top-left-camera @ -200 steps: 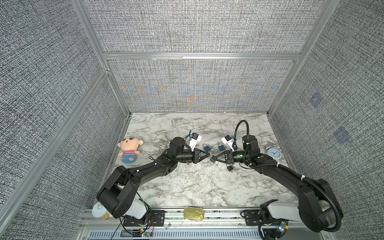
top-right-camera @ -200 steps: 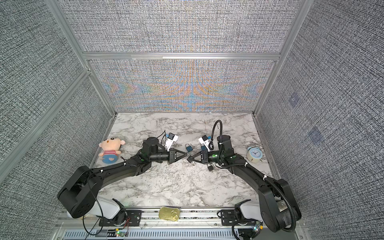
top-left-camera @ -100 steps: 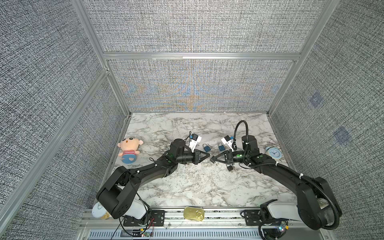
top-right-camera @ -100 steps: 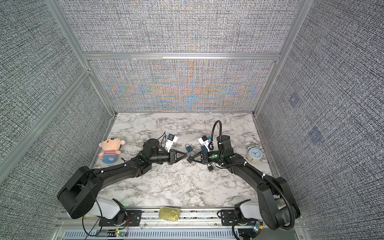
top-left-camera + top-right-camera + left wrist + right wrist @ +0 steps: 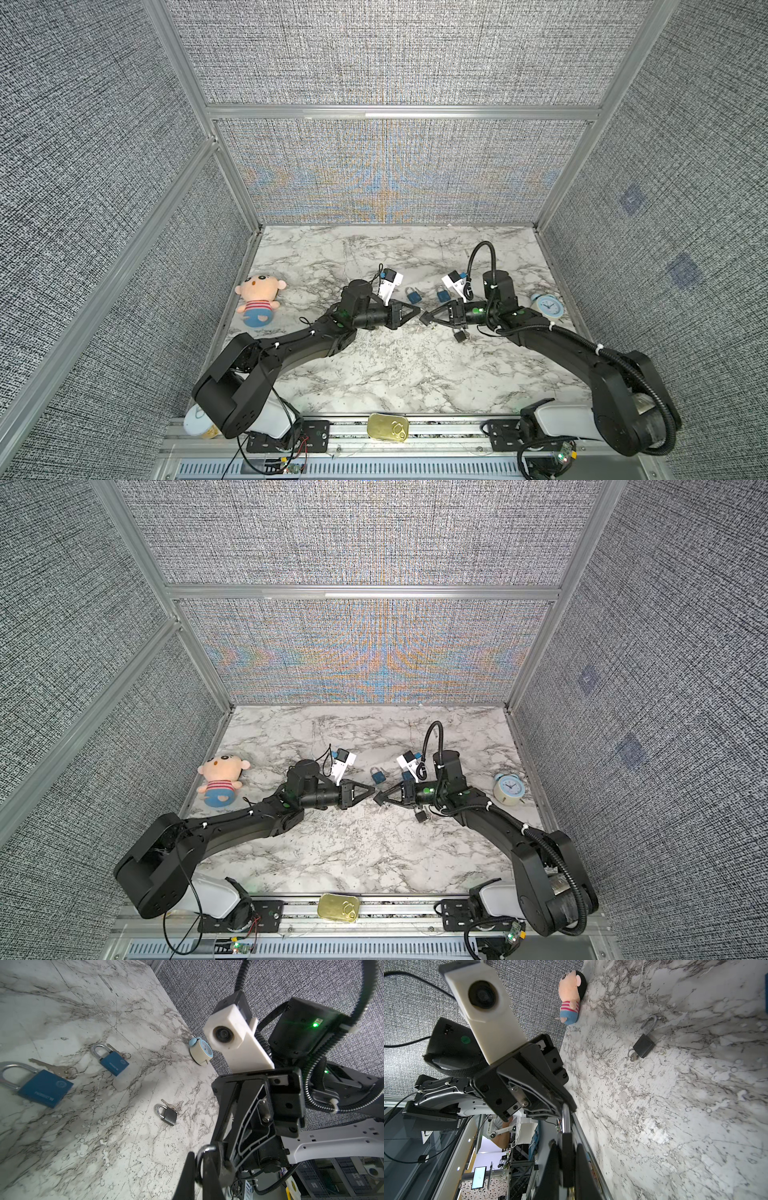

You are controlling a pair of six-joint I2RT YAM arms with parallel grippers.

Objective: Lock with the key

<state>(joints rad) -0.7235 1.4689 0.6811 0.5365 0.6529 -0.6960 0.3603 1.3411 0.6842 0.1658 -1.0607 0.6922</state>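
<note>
The worktop (image 5: 374, 374) was white marble veined grey; two padlocks (image 5: 44, 1088) (image 5: 114, 1064) were blue with silver shackles; the held padlock (image 5: 568, 1159) and a loose padlock (image 5: 643, 1045) were black; the doll (image 5: 258, 301) wore red-and-white stripes over blue; the clock (image 5: 548, 306) was pale blue; the tin (image 5: 387, 428) was gold; the walls (image 5: 395, 62) were grey weave.

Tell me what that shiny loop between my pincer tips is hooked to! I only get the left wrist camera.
Observer: It's the shackle of a black padlock. The right pincer is shut on its body.
Operator: Are more locks hiding from me?
Observer: Yes. The right wrist view shows an open padlock lying on the table, shackle swung out, with a key in its base.
Operator: Any toys?
Observer: A plush doll lies near the table's left edge in both top views.
</note>
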